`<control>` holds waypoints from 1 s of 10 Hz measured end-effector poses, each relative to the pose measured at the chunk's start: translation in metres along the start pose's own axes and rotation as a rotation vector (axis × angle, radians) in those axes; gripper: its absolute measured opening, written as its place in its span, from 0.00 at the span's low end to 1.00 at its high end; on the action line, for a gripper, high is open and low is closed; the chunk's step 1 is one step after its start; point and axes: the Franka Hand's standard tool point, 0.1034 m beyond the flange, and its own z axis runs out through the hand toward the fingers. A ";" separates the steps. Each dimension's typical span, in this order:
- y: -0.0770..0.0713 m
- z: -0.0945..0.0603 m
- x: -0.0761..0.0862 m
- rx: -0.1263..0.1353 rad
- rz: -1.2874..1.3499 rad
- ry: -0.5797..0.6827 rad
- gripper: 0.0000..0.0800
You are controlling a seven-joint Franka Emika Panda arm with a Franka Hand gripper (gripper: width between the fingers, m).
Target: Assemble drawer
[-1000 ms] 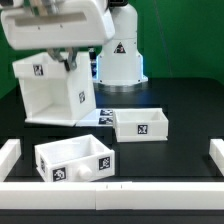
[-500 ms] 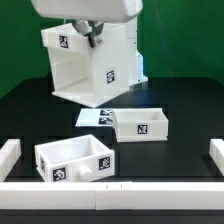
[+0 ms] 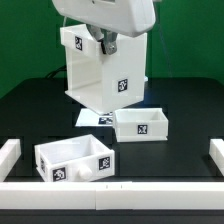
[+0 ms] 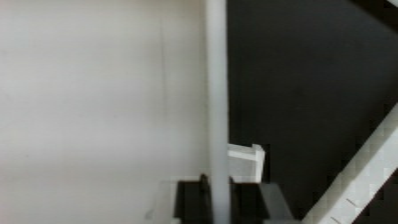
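While the gripper (image 3: 104,42) clamps the housing (image 3: 95,85) by its thin wall, fingers nearly closed, the knobbed tray (image 3: 75,160) and the second tray (image 3: 140,126) sit below it.

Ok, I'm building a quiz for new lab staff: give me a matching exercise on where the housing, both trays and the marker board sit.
Things (sides per the exterior view): 1 housing; 2 left tray; 3 right tray; 4 marker board.
Places: A flat on the table, partly hidden by the housing; B nearest the camera; C tilted, wall clamped in the gripper; D beside the marker board.
Pairs: 1-C, 2-B, 3-D, 4-A.
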 end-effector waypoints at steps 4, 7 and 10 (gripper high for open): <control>-0.035 0.016 -0.010 0.024 0.279 0.053 0.04; -0.082 0.037 -0.025 0.031 0.647 0.104 0.04; -0.094 0.042 -0.029 0.062 0.758 0.127 0.04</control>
